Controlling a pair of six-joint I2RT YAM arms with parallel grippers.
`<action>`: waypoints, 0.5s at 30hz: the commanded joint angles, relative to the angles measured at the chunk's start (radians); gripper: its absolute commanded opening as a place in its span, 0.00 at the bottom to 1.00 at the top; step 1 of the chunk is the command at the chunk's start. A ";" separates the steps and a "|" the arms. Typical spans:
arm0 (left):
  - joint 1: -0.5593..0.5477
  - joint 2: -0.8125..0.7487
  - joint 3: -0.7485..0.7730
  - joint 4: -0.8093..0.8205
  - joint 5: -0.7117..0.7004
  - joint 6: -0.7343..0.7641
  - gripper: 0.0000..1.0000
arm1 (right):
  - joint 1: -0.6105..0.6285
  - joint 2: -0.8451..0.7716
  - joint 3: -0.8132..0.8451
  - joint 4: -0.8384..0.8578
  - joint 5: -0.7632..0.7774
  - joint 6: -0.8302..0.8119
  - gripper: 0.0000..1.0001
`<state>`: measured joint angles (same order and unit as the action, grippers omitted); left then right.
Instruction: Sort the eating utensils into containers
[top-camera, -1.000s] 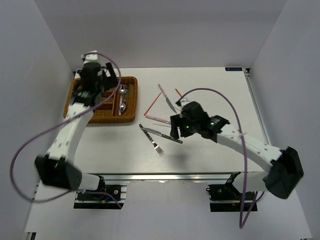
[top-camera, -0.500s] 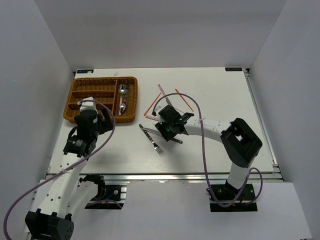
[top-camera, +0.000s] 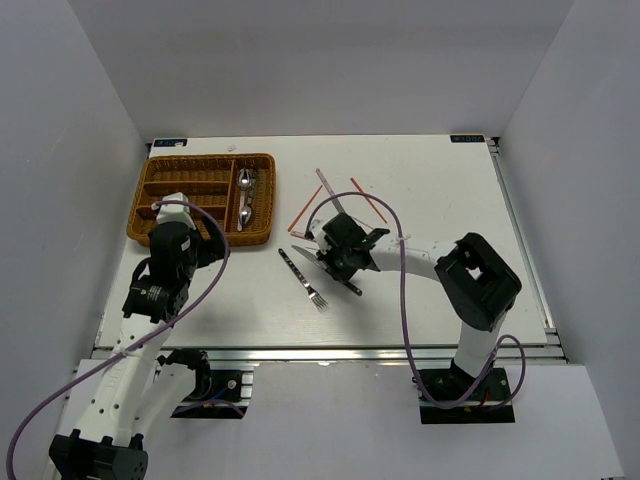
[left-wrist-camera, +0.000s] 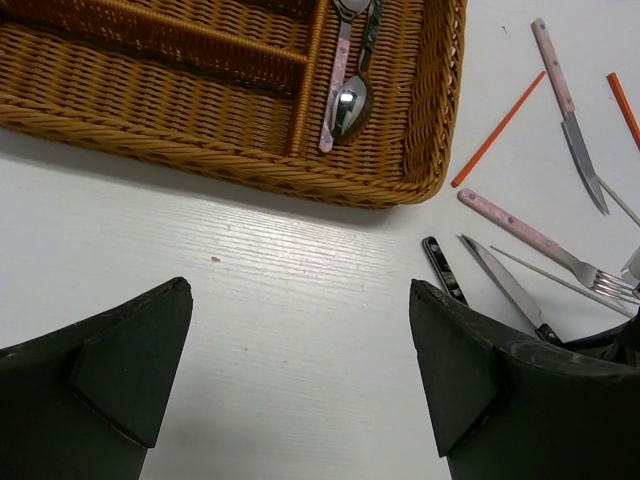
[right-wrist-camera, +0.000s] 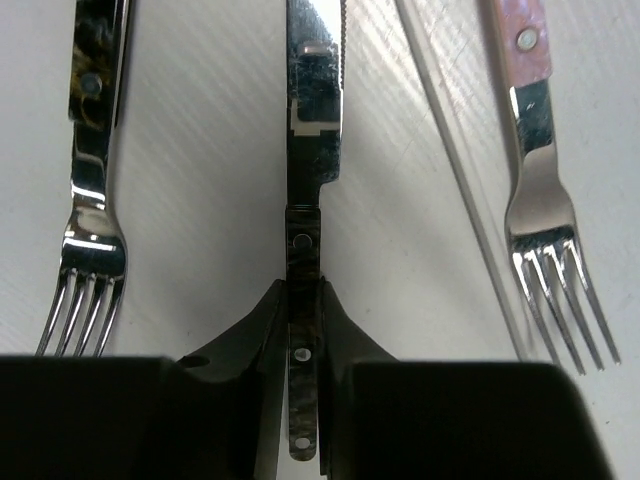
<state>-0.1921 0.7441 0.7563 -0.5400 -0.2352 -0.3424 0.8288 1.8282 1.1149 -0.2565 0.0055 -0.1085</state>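
Note:
My right gripper (right-wrist-camera: 303, 300) is shut on the dark handle of a knife (right-wrist-camera: 314, 110) that lies flat on the white table, blade pointing away. Beside it lie a dark-handled fork (right-wrist-camera: 90, 200) and a pink-handled fork (right-wrist-camera: 540, 170). In the top view the right gripper (top-camera: 340, 262) sits at the table's middle. The wicker tray (top-camera: 200, 157) stands at the far left, with spoons (top-camera: 245, 195) in its right compartment. My left gripper (left-wrist-camera: 300, 370) hangs open and empty over bare table just in front of the tray (left-wrist-camera: 200, 150).
A pink-handled knife (top-camera: 333, 195) and two red-orange chopsticks (top-camera: 305, 208) (top-camera: 368, 200) lie behind the right gripper. A thin silver rod (right-wrist-camera: 460, 170) runs between the held knife and the pink fork. The tray's left compartments (top-camera: 180, 185) hold nothing visible.
The right gripper's fingers have closed on the dark knife handle. The left arm has drawn back from over the tray to the table in front of it, still open.

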 joint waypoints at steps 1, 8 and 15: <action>-0.001 0.003 0.023 0.005 0.052 -0.020 0.98 | 0.003 -0.088 -0.036 0.000 -0.042 -0.022 0.00; -0.001 0.006 -0.027 0.224 0.440 -0.341 0.98 | 0.007 -0.319 -0.049 0.086 -0.107 0.069 0.00; -0.041 -0.006 -0.247 0.799 0.634 -0.727 0.92 | 0.039 -0.431 -0.030 0.112 -0.177 0.167 0.00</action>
<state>-0.2119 0.7452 0.5350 -0.0357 0.2840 -0.8707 0.8494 1.4090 1.0641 -0.1719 -0.1287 0.0017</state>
